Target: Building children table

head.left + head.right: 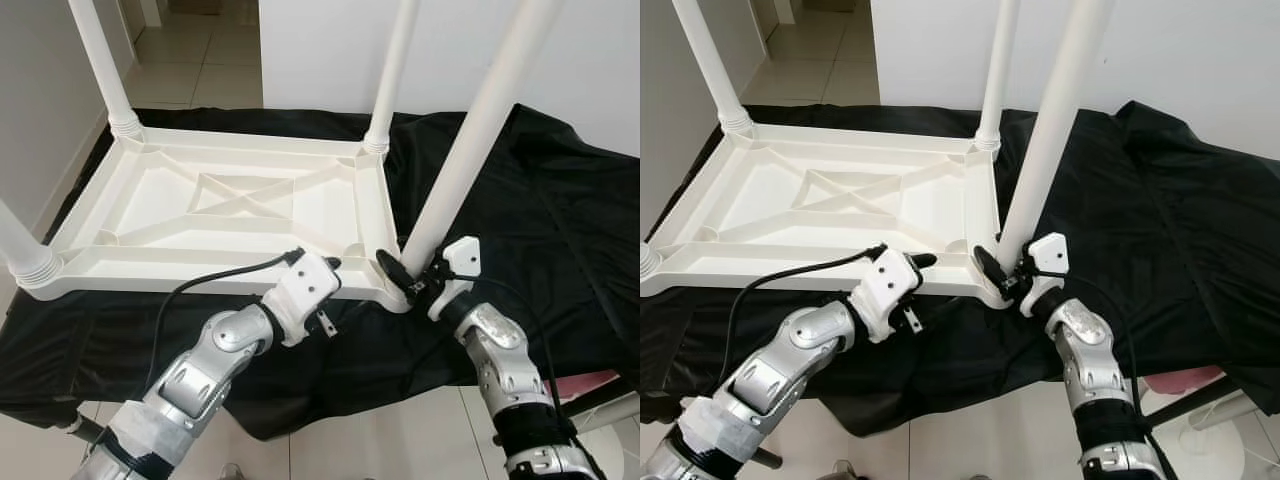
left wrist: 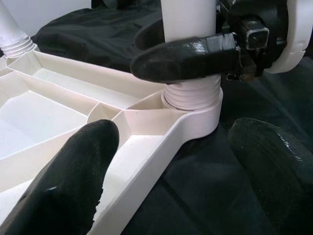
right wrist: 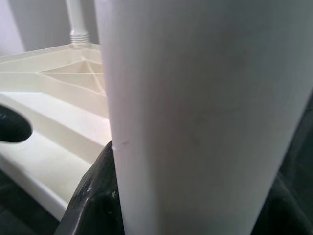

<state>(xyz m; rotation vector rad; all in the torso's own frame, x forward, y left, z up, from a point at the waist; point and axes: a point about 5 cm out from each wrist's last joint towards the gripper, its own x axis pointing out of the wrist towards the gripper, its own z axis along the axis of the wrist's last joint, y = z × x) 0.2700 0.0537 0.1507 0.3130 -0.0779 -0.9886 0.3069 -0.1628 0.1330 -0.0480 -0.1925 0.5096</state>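
While the white plastic table (image 1: 230, 205) lies upside down on a black cloth (image 1: 560, 220), ribbed underside up, the right pincer (image 1: 408, 275) clasps its near-right leg (image 1: 470, 150) just above the socket; the left pincer (image 1: 335, 265) gapes wide at the rim.

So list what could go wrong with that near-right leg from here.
The leg stands straight like the others, but its thread may cross or jam in the corner socket. The right end effector grips low, giving little control of the top. The tabletop could slide on the black cloth.
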